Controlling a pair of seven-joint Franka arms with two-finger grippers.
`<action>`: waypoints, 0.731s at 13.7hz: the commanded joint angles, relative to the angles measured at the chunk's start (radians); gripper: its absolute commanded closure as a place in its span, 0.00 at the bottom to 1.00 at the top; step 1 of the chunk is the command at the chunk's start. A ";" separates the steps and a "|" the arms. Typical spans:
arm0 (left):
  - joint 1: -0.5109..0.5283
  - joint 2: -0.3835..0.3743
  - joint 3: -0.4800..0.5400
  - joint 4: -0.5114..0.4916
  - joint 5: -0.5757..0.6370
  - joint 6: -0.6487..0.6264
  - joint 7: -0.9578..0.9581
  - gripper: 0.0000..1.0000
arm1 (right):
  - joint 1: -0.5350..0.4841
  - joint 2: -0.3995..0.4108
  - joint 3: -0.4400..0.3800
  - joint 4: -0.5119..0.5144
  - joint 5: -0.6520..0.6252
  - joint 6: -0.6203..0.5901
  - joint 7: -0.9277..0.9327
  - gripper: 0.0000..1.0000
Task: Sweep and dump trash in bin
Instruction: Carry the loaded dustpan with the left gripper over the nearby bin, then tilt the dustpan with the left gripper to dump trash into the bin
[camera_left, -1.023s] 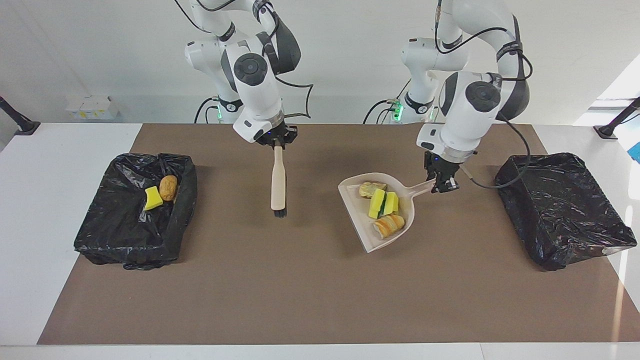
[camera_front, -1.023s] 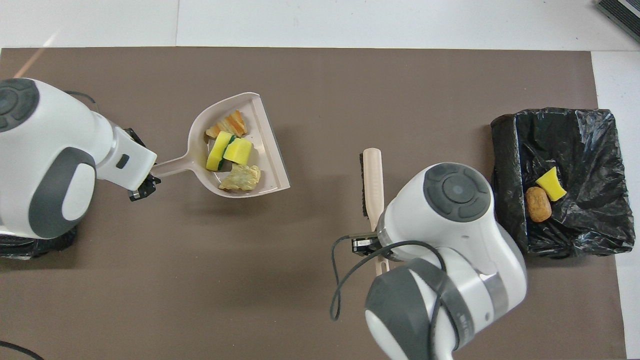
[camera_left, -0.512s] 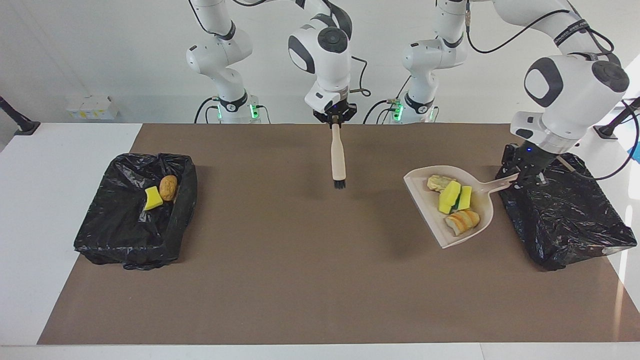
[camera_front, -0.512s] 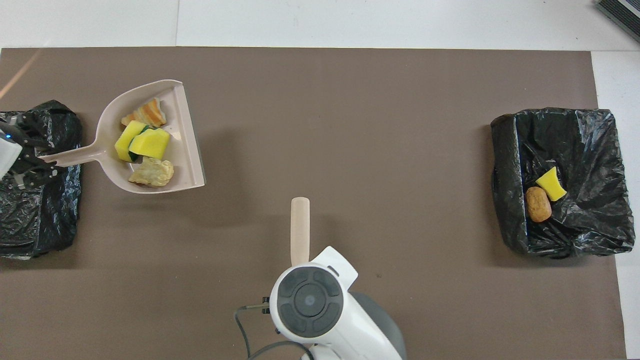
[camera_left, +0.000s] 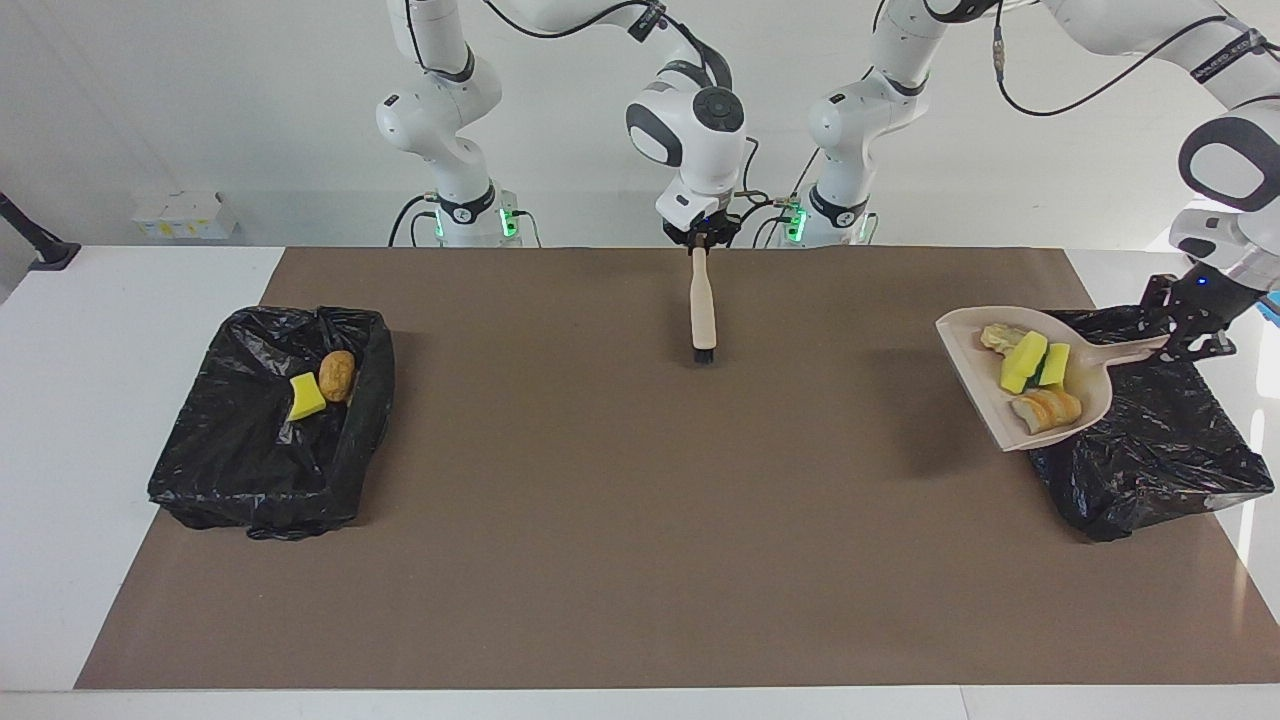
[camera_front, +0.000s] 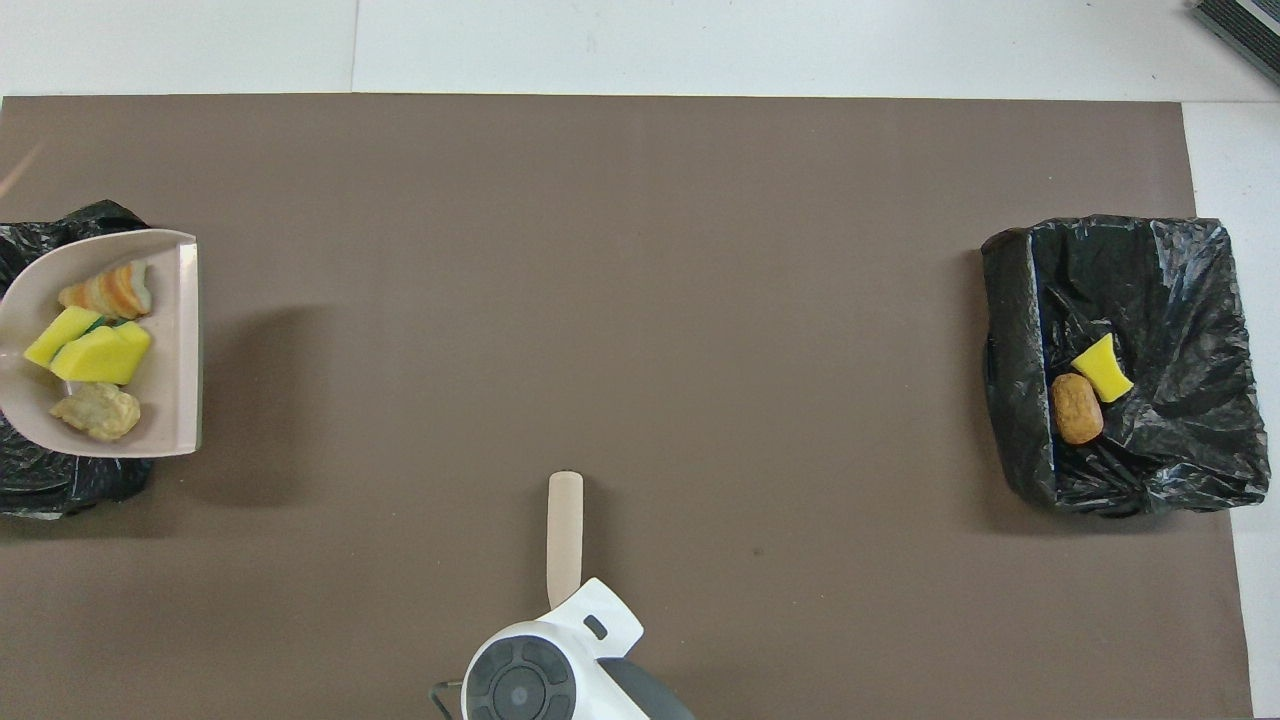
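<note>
Left gripper (camera_left: 1195, 325), right edge of the facing frame, is clamped on the handle of the dustpan (camera_left: 985, 395) and holds it raised over the black-lined bin (camera_left: 1150, 450) at the left arm's end, pan kept near level, presumably so the load stays put. Trash in pan: yellow sponge chunks (camera_left: 1035, 362), striped roll (camera_left: 1045, 408), pale lump (camera_left: 1000, 336). Pan lip overhangs the bin's inner edge; tipping needs it fully over the liner.

Right gripper (camera_left: 702, 240), top centre, grips the brush (camera_left: 703, 315), hanging bristles-down, being lowered toward the mat. Mat between is open. The second bin (camera_left: 270, 440) holds a sponge piece (camera_left: 305, 398) and brown lump (camera_left: 337, 375).

Trash (camera_left: 1035, 375) in dustpan (camera_left: 975, 375) over bin (camera_left: 1160, 450)
</note>
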 joint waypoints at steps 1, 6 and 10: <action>0.070 0.080 -0.014 0.128 0.053 -0.022 0.130 1.00 | 0.025 -0.058 -0.003 -0.082 0.014 0.030 0.020 1.00; 0.115 0.162 -0.013 0.337 0.194 -0.061 0.164 1.00 | 0.034 -0.087 -0.003 -0.133 0.012 0.044 0.040 1.00; 0.096 0.161 -0.016 0.330 0.378 0.030 0.119 1.00 | 0.026 -0.083 -0.003 -0.136 0.015 0.044 0.046 0.94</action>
